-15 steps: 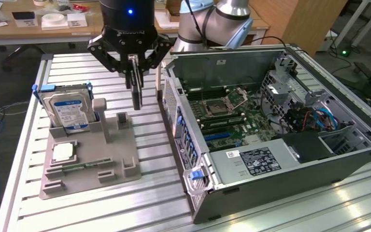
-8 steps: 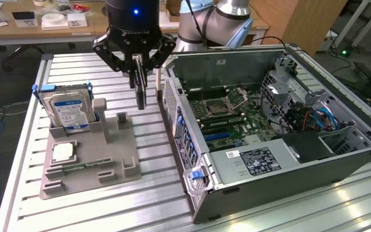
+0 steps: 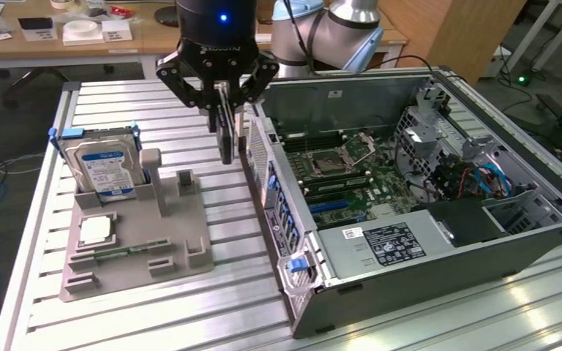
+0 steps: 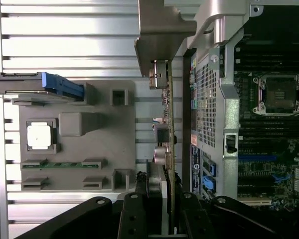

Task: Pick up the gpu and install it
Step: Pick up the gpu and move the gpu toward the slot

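The black hand [image 3: 225, 102] pinches the gpu [image 3: 226, 139], a thin green circuit card with a silver bracket. It hangs on edge above the ribbed aluminium table [image 3: 213, 314], between the grey holder tray [image 3: 135, 248] and the open dark computer case [image 3: 437, 270]. This looks like the carrying step; the card is not yet installed.

I see the gpu [image 3: 226, 142] edge-on only — neither face shows, and its upper end is hidden inside the gripper [image 3: 225, 108]. The arm [image 3: 217, 18] is cut off by the exterior view's upper edge. In the wrist view the fingers [image 4: 133, 215] run out of frame and cover one end of the card. Print on the hard drive [image 3: 105, 170] and the power supply sticker [image 3: 394, 243] is too small for me to read.
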Action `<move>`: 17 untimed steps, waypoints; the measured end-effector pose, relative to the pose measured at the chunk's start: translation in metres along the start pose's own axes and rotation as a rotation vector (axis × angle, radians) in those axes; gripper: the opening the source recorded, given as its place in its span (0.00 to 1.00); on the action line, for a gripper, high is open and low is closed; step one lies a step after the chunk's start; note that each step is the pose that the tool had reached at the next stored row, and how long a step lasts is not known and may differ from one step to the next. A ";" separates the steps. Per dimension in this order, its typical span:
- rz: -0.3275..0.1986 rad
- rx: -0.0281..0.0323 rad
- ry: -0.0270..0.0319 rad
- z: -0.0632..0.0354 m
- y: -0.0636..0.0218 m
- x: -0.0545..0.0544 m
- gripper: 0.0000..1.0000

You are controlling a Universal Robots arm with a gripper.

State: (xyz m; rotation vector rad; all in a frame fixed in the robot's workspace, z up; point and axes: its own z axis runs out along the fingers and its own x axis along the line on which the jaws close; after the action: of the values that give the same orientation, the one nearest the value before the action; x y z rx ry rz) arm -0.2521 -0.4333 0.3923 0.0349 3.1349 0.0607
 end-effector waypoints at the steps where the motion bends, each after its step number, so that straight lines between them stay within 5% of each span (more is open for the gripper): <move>1: 0.000 0.0000 0.0001 0.0000 0.0000 -0.002 0.28; 17: 0.000 0.0000 0.0000 0.0003 0.0009 -0.042 0.28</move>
State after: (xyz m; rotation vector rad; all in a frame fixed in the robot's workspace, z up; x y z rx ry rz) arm -0.2104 -0.4333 0.3923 0.0348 3.1349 0.0608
